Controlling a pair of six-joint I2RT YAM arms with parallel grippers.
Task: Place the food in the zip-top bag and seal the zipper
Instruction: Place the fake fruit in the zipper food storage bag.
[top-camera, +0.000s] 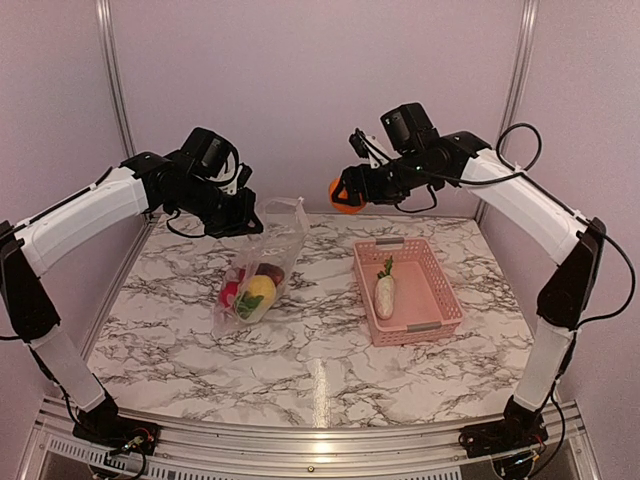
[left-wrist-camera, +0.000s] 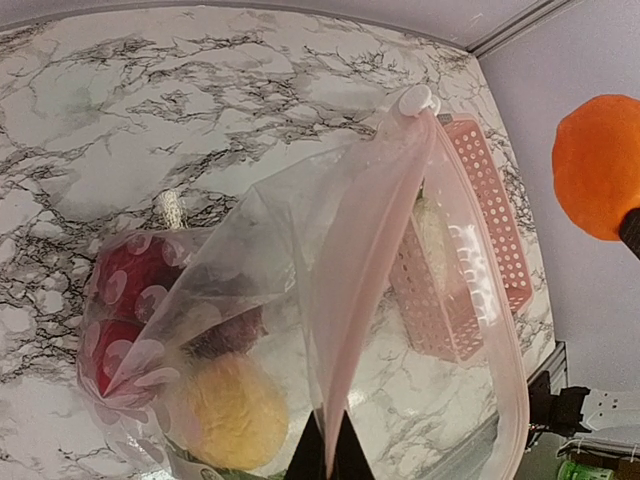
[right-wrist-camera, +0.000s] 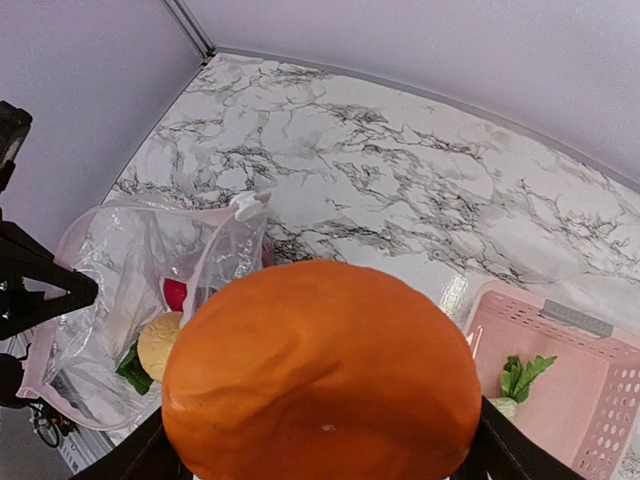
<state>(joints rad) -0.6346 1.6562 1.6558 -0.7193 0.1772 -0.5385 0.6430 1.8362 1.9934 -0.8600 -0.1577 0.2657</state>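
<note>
The left gripper (top-camera: 245, 222) is clamped on the mouth edge of the zip-top bag (top-camera: 268, 250), which hangs below it to the desk (top-camera: 300, 350), with a red toy fruit (top-camera: 231, 292) and a yellow toy fruit (top-camera: 261, 288) inside. The right gripper (top-camera: 350, 190) grips the orange toy fruit (top-camera: 341, 199) in the air; the pink basket (top-camera: 445, 300) lies below, to its right.
</note>
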